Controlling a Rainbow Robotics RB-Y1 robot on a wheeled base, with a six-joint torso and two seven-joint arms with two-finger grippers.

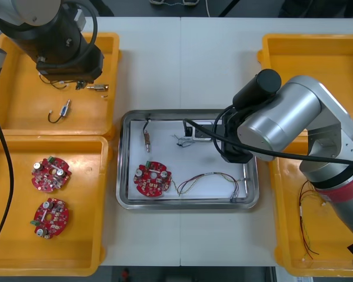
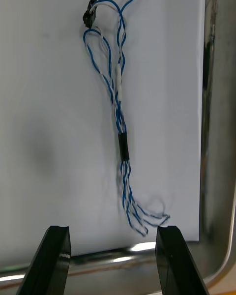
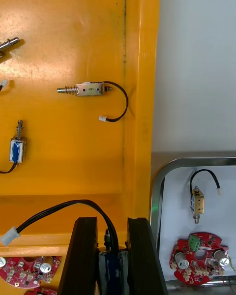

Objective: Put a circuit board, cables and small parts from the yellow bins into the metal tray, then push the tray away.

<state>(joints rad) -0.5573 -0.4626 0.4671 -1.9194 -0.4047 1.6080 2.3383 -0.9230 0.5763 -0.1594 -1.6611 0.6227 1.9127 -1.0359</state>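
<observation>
Left pincer (image 3: 110,226): above the far yellow bin (image 1: 12,111) on my left, close to its near wall; it clamped a small metal part (image 3: 110,268), whose black lead (image 3: 64,208) looped out to one side.
Right pincer (image 2: 112,233): over the metal tray (image 1: 121,170), fingers spread wide, nothing between them.
Blue and white cable (image 2: 120,123): lay on the tray's white floor just ahead of my right fingers, near the rim.
Circuit board (image 1: 152,178): sat in the tray's near left corner.
Second small part (image 1: 147,136): lay in the tray just beyond the board, not touching it.
Loose part (image 3: 86,89): rested on the far left bin's floor, apart from the one I held.
</observation>
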